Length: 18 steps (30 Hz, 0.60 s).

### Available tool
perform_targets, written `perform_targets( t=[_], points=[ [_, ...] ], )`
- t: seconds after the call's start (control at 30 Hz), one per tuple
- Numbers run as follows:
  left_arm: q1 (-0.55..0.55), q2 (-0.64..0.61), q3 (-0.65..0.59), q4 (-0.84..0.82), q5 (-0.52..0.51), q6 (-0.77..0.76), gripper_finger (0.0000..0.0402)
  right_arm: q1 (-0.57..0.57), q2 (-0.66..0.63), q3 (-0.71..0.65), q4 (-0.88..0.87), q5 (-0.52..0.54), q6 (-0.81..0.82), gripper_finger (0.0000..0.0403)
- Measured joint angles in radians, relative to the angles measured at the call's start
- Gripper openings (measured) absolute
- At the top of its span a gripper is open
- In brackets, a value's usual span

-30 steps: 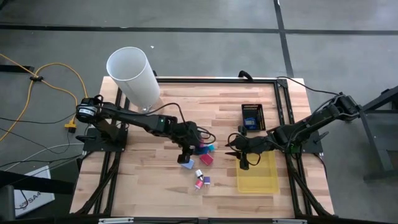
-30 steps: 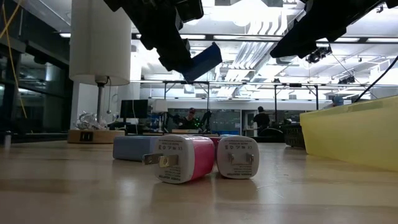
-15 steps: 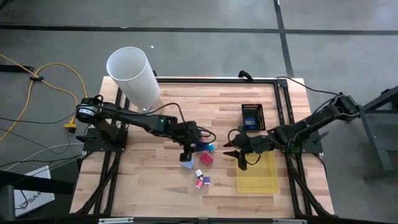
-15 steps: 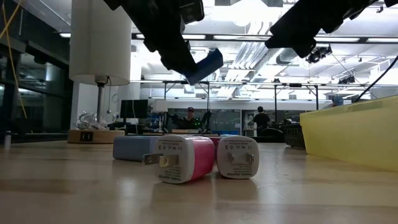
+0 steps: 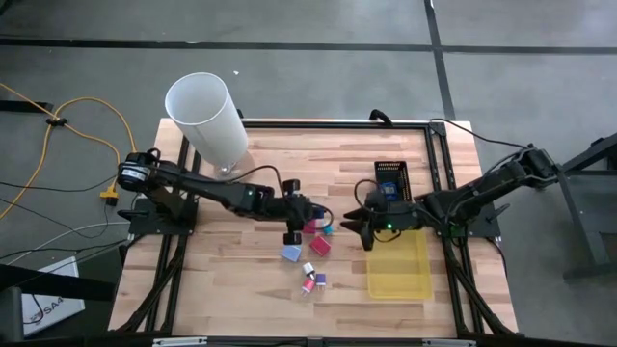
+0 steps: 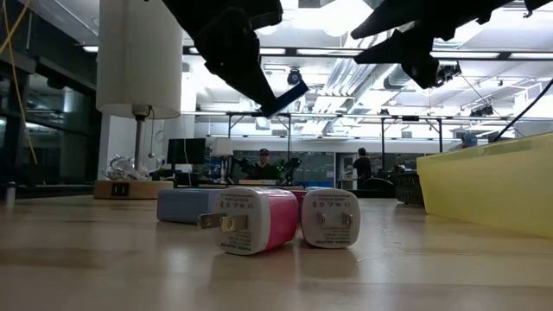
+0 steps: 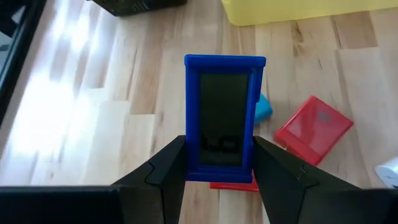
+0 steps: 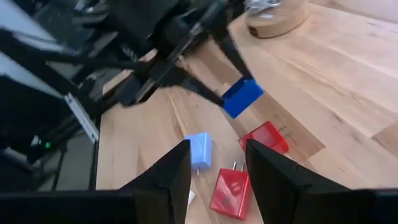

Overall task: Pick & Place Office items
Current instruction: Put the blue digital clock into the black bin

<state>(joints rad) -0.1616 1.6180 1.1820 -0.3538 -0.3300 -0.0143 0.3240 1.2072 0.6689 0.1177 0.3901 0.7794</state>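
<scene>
My left gripper (image 5: 292,231) hangs over the table's middle, shut on a dark-blue flat block (image 7: 225,112) with a dark face, also visible as the blue block (image 6: 289,93) in the low view. Below lie loose office items: a light-blue plug block (image 5: 290,253), red blocks (image 5: 319,247), a cyan piece (image 5: 328,229), and pink-and-white plugs (image 6: 255,220) flat on the wood. My right gripper (image 5: 359,227) hovers open just left of the yellow tray (image 5: 398,267), nothing between its fingers (image 8: 177,171). My left gripper pinches the dark-blue block's two long side edges (image 7: 190,155) between its two fingers, at the end nearest the wrist. The fingers slant down from the table's left and lie along the block. The block juts out past the fingertips, tilted, clear of the table.
A tall white cylinder (image 5: 205,120) stands at the far left on a round wooden base (image 6: 134,187). A black box-like item (image 5: 391,180) lies far of the tray. Bare wood stretches along the near edge and left of the scattered blocks.
My left gripper has turned at the wrist in place, so the dark-blue block, still held, now shows edge-on in the low view. My right gripper has rolled about its own axis and shifted slightly toward the far edge, its fingers still apart.
</scene>
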Motion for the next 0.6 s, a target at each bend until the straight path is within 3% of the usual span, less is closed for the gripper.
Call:
perform_targets(
  t=[0.5,0.6],
  points=[
    [-0.008,0.0,0.0,0.003,-0.047,-0.043,0.0156,-0.086,0.035,-0.001,-0.003,-0.007,0.144,0.0139],
    [-0.008,0.0,0.0,0.003,-0.098,-0.058,0.0156,-0.11,0.055,0.002,0.027,-0.004,0.158,0.0139]
  ],
)
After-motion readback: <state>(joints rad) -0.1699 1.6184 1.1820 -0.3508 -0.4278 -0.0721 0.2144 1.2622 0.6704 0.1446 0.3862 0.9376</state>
